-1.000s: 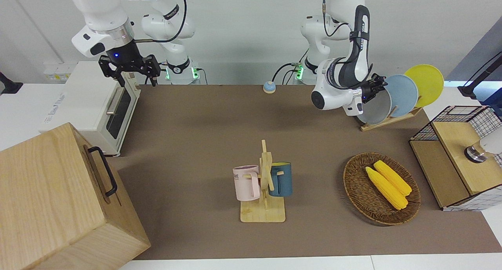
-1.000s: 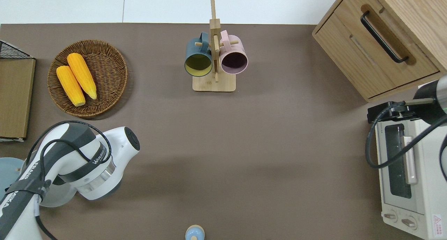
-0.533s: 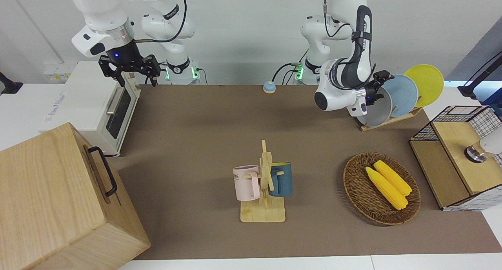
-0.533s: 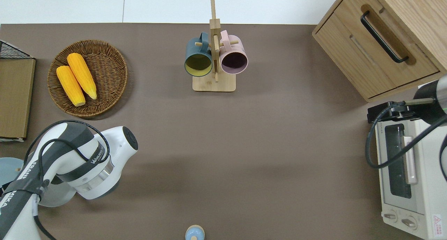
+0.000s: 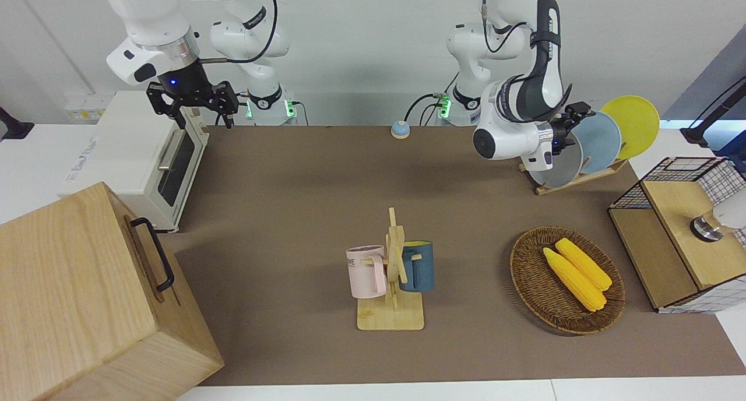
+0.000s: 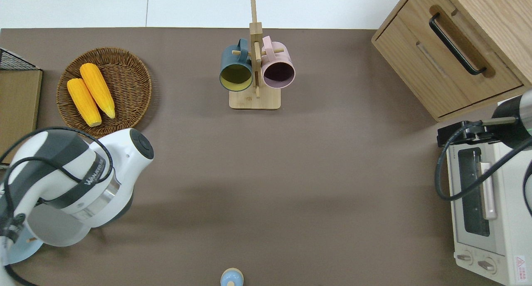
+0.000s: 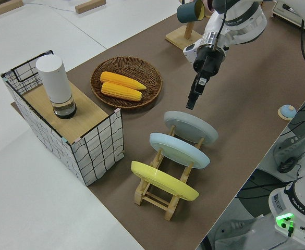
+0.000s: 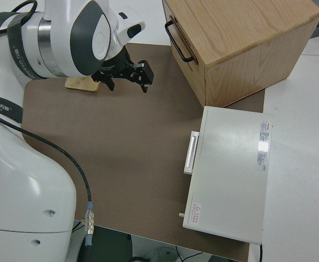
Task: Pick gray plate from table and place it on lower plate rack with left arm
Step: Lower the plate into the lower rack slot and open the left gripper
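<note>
The gray plate (image 5: 560, 168) stands on edge in the lower plate rack (image 5: 583, 178), in the slot nearest the left arm's end, beside the light blue plate (image 5: 597, 140). In the left side view the gray plate (image 7: 191, 128) rests in the rack (image 7: 165, 200) with my left gripper (image 7: 193, 96) open just above its rim, not touching it. My left gripper (image 5: 574, 114) is empty. In the overhead view the arm hides the gripper and most of the gray plate (image 6: 48, 232). My right gripper (image 8: 130, 79) is open, empty and parked.
A yellow plate (image 7: 162, 180) fills the rack's last slot. A wicker basket (image 5: 527, 273) with two corn cobs, a mug stand (image 5: 391, 316) with two mugs, a wire-framed box (image 5: 679, 232), a toaster oven (image 5: 137, 150), a wooden cabinet (image 5: 81, 296) and a small blue bell (image 5: 400, 129) are on the table.
My left gripper has let go of the gray plate's rim and risen off it. The plate stays in the rack. The right arm has not moved.
</note>
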